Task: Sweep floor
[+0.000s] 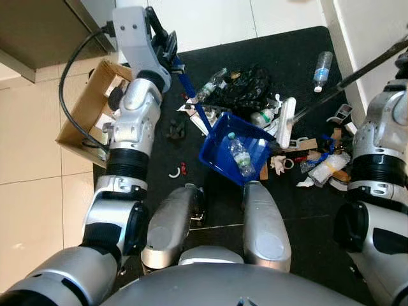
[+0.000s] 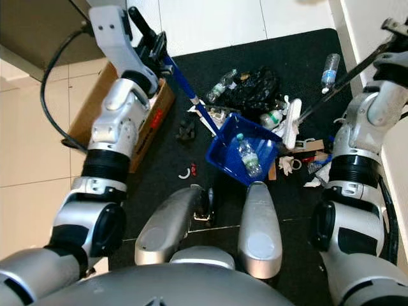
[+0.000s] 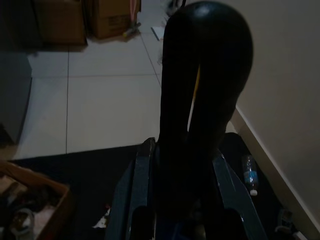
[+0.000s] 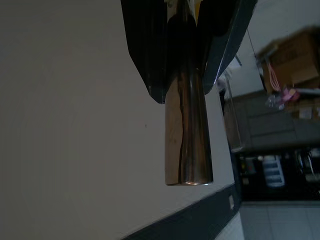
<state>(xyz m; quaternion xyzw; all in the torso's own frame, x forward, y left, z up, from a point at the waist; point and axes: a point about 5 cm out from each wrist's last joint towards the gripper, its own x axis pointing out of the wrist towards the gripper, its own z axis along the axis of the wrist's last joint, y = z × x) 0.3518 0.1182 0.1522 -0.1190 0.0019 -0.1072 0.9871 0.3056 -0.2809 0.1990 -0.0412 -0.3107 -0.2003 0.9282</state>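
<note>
While left gripper [image 1: 167, 46] jaws clamp the blue dustpan [image 1: 234, 148] handle and right gripper [image 4: 186, 30] jaws clamp the broom pole [image 1: 357, 73], tilting risks spilling the bottle [image 1: 240, 155] below.

No text, brand or number is coming through clearly enough to read. Red print is showing on the side of the cardboard box [image 2: 150, 124] at the edge of the black mat [image 2: 299, 76], but its letters are staying too small and blurred to make out.

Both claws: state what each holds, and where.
Left claw grips the blue dustpan handle at its top; right claw grips the broom pole near its upper end.
</note>
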